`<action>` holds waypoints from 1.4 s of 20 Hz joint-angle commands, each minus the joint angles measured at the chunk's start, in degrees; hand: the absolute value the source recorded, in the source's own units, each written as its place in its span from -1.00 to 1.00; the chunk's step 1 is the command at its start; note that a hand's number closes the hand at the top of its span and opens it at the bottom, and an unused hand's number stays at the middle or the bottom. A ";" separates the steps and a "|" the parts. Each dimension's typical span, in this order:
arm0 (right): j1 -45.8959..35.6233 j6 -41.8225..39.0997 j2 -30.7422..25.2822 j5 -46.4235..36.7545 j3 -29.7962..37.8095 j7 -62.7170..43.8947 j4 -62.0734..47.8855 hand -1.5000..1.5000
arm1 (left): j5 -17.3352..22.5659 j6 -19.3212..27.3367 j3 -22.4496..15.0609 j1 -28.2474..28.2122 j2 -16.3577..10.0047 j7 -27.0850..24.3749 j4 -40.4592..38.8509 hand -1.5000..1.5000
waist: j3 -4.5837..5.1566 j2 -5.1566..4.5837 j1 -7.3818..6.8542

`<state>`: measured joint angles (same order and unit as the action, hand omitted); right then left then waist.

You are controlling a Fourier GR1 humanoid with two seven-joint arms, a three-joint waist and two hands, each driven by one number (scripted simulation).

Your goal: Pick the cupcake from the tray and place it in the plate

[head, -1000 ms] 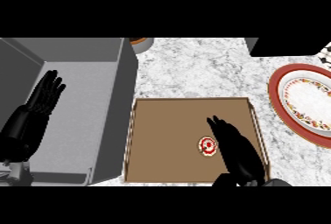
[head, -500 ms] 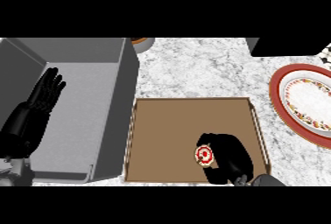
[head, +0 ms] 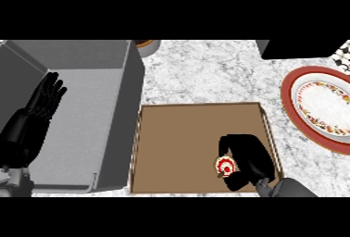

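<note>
A small cupcake (head: 224,165) with a red and white top lies on the brown tray (head: 184,134) near its lower right corner. My right hand (head: 247,157) is curled round the cupcake from the right, and nearly the whole top of the cupcake shows. The plate (head: 301,95), red-rimmed with a patterned white centre, lies on the marble counter at the right edge, apart from the tray. My left hand (head: 42,99) rests open with its fingers up over the grey sink at the left.
A grey sink basin (head: 89,83) fills the left side, its wall running beside the tray's left edge. A dark object (head: 294,48) sits at the top right and a round item (head: 147,45) peeks in at the top.
My right hand went from straight fingers beside the cupcake to curled round it, and the cupcake has shifted slightly down and right. The left hand has barely moved.
</note>
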<state>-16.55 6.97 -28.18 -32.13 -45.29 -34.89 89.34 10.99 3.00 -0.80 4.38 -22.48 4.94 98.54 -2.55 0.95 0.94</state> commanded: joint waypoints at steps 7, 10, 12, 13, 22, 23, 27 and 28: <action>8.84 10.01 -25.05 9.21 22.48 16.93 -8.33 1.00 | 0.91 2.74 2.96 -8.26 -0.31 3.07 -1.09 0.00 | 1.92 -1.10 7.60; 11.20 10.85 -28.49 14.90 27.88 25.76 -11.55 1.00 | 1.71 2.48 3.62 -10.17 -0.83 3.37 -0.08 0.00 | 1.91 -1.09 7.12; 12.55 10.99 -30.95 17.66 31.08 32.14 -13.64 1.00 | 1.87 2.27 3.49 -10.62 -0.62 2.95 -0.15 0.00 | 2.03 -1.10 7.21; 13.92 10.81 -31.99 19.28 32.58 35.05 -14.93 1.00 | 1.79 2.84 3.87 -11.19 -0.57 3.19 0.25 0.00 | 1.98 -0.90 7.40; 16.04 8.48 -36.27 33.66 50.58 61.82 -26.53 1.00 | 1.11 1.81 1.48 -11.62 0.75 1.60 -0.50 0.00 | 2.17 -1.01 5.58; 16.55 6.62 -37.79 35.78 53.27 64.14 -28.68 1.00 | 0.93 2.01 2.35 -12.07 0.23 1.06 0.46 0.00 | 2.21 -0.75 4.95; 16.88 -0.15 -39.11 39.59 57.28 72.49 -35.05 1.00 | -0.17 1.03 -0.10 -11.29 1.70 -1.72 -2.12 0.00 | 2.38 -1.41 3.03; 18.26 0.26 -37.80 39.29 57.57 75.70 -36.63 1.00 | -0.72 0.92 -0.54 -11.95 1.56 -1.76 -2.00 0.00 | 2.35 -1.32 2.48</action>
<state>0.14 10.52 -65.71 4.17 8.28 32.01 58.23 13.39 4.46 1.61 -3.54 -23.61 7.19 104.86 -1.85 1.07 4.78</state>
